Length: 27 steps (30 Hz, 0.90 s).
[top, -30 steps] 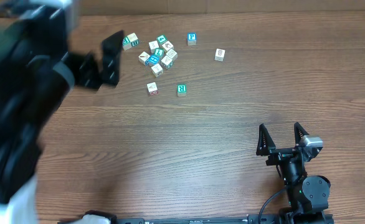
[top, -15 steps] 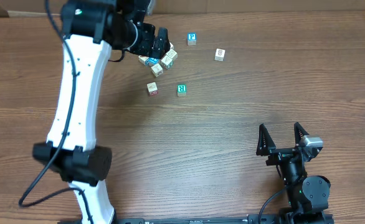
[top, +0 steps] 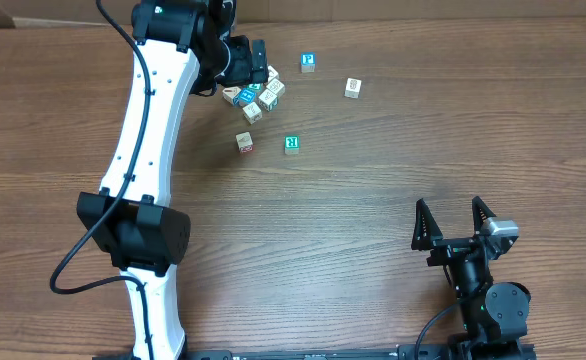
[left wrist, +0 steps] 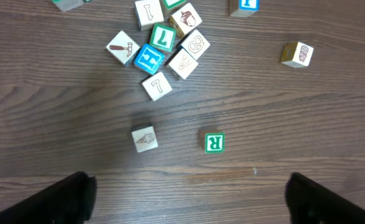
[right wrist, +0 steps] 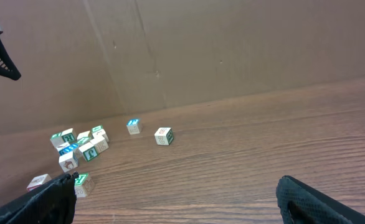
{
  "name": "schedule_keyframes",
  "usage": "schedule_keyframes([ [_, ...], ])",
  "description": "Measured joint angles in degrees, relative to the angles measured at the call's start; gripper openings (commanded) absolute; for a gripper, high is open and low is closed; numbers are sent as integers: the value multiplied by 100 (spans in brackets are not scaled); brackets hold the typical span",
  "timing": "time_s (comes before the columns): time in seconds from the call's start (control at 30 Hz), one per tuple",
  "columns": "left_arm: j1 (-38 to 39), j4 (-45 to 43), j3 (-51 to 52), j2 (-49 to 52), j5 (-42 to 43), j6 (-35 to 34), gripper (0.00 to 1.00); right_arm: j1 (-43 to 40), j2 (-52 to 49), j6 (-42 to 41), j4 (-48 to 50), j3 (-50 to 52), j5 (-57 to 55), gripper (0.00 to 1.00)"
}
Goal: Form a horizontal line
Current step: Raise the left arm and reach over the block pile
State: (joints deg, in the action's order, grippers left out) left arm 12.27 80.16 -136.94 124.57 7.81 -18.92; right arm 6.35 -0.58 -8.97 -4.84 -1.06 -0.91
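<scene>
The left hand (top: 256, 62) hangs over a cluster of cubes (top: 256, 92) at the far side of the desk (top: 373, 200), its fingers (left wrist: 64, 199) spread wide and pinching nothing; the wrist view shows the two dark fingertips at the bottom corners with bare wood between them. No line is formed: the cubes lie scattered. A green "R" cube (left wrist: 213, 142) sits alone nearer the robot, apart from the cluster, and a pale cube with a red ice-cream mark (left wrist: 145, 139) lies to its left, the two well apart. A tan cube (top: 352, 88) lies alone to the right, and a teal-lettered cube (top: 308, 63) stands between it and the cluster. The right hand (top: 455, 215) rests at the near right of the desk, fingers spread, holding nothing, far from every cube.
</scene>
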Motion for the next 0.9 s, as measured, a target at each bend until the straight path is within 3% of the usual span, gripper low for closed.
schedule_keyframes([
  [0.17,63,125,0,52,-57,-50,72,2,0,2,0,0,2,100],
  [0.43,562,339,-2,402,-603,-411,81,0,0,0,2,0,0,100],
  [0.9,1410,273,-4,1912,-876,-1211,76,0,0,-2,2,0,2,100],
])
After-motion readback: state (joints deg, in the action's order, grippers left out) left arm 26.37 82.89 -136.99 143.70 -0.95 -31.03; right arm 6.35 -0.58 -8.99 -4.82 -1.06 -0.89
